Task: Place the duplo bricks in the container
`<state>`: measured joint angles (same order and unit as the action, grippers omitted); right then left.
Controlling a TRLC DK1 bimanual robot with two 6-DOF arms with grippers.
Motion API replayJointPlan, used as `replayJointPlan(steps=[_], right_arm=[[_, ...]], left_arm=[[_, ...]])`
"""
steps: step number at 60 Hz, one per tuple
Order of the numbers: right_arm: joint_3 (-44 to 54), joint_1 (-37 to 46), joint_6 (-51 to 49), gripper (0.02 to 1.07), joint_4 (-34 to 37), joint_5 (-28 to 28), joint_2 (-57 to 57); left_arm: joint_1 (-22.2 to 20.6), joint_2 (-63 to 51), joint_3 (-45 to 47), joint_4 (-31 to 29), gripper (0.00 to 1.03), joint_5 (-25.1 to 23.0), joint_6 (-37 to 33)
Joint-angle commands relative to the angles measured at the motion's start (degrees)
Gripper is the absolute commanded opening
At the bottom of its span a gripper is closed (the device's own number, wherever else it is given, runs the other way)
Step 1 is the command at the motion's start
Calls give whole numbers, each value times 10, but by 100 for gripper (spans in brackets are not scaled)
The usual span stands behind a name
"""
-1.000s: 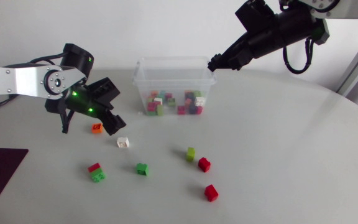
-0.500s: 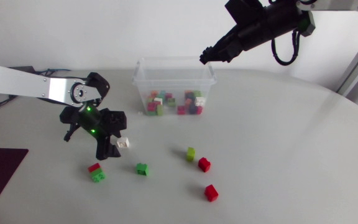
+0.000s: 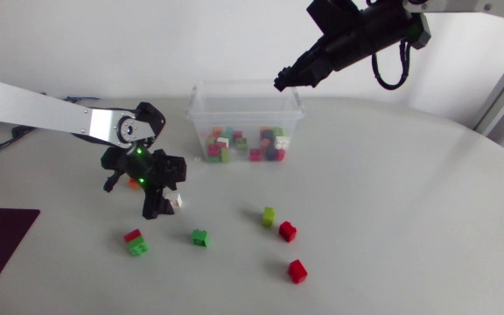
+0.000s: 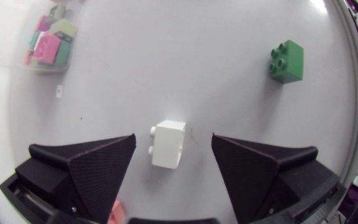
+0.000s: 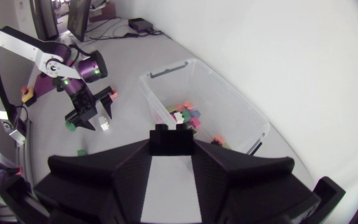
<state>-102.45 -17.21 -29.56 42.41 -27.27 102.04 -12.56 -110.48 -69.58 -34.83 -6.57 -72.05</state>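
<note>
Your left claw (image 4: pixel 173 139) is spread wide just above the table. The white brick (image 4: pixel 168 144) lies on its side between the two fingers, touched by neither (a gap shows either side). A green brick (image 4: pixel 287 61) sits well ahead. The container (image 3: pixel 201 112), holding many bricks, is below your right claw (image 3: pixel 283 79); whether that claw is spread or pressed together cannot be told.

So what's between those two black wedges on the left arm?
A white brick, touching neither finger of the open left gripper; the left wrist view shows it.
</note>
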Motion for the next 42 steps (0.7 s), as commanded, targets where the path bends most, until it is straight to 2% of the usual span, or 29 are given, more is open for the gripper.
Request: replayJointPlan(steps=[1,7,9,10,14,21,34,42], right_arm=[[-24,-5,7,34,7,-5,21],[-27,-7,14,34,-1,-4,30],[-28,-9,15,34,-3,-4,33],[-30,-10,17,34,-4,-3,36],[-35,-10,24,34,-11,-2,45],[-49,-8,38,34,-28,0,62],[-67,4,74,34,-82,7,97],[-67,9,101,34,-121,12,121]], left_arm=[[-4,-22,-22,1,66,2,-19],[-3,-33,-30,1,47,2,-20],[-3,-35,-32,1,38,2,-21],[-3,-35,-31,0,29,2,-23],[-4,-33,-28,-3,12,2,-24],[3,-18,-33,-33,11,-1,-21],[7,53,-32,-83,11,-53,-1],[10,106,-38,-87,11,-98,48]])
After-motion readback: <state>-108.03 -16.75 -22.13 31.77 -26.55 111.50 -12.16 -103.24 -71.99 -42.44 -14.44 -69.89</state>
